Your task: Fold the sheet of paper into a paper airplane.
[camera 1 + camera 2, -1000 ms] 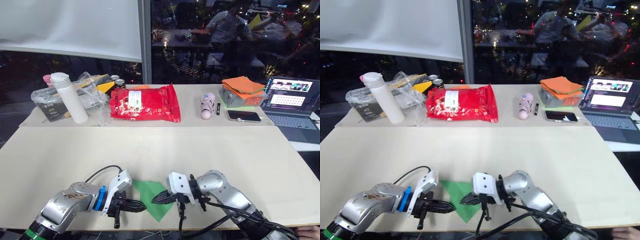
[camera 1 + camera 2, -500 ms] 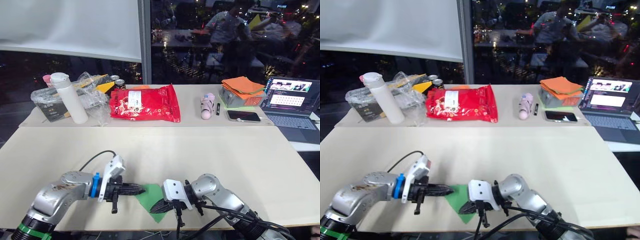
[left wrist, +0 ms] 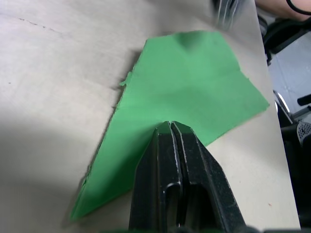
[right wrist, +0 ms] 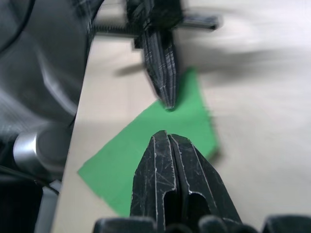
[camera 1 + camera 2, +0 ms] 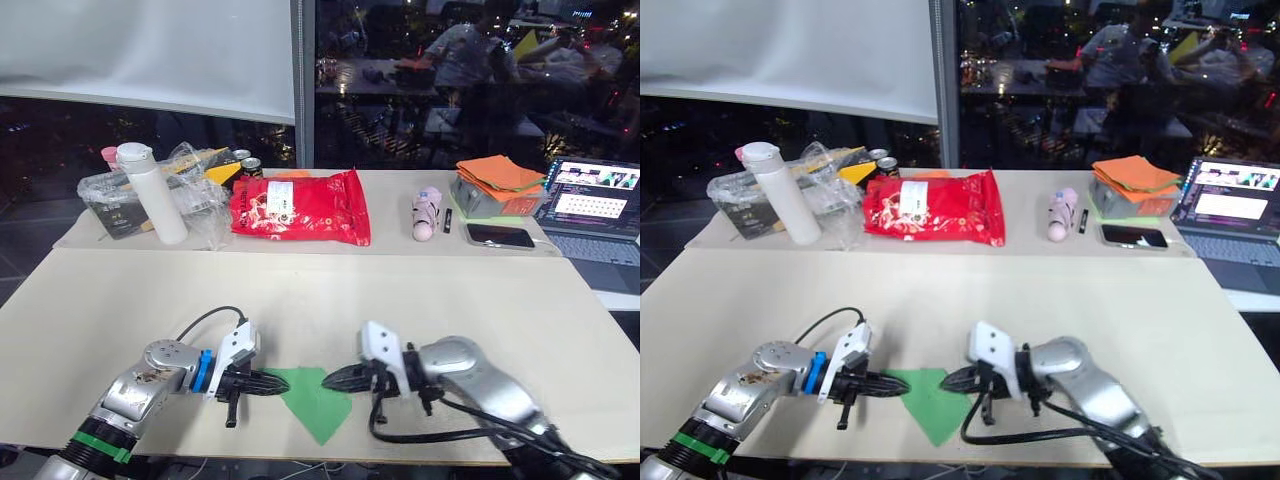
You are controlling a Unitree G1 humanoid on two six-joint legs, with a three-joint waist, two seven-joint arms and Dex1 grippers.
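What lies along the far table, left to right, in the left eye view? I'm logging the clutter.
White bottle → red bag → pink item → orange cloth stack → laptop.

No text, label or brand anywhere on the table things is legible.

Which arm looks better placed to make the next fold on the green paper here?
Left, probably. The left gripper, fingers shut, has its tip on the sheet of paper, pinning it. The right gripper, also shut, sits at the paper's opposite edge.
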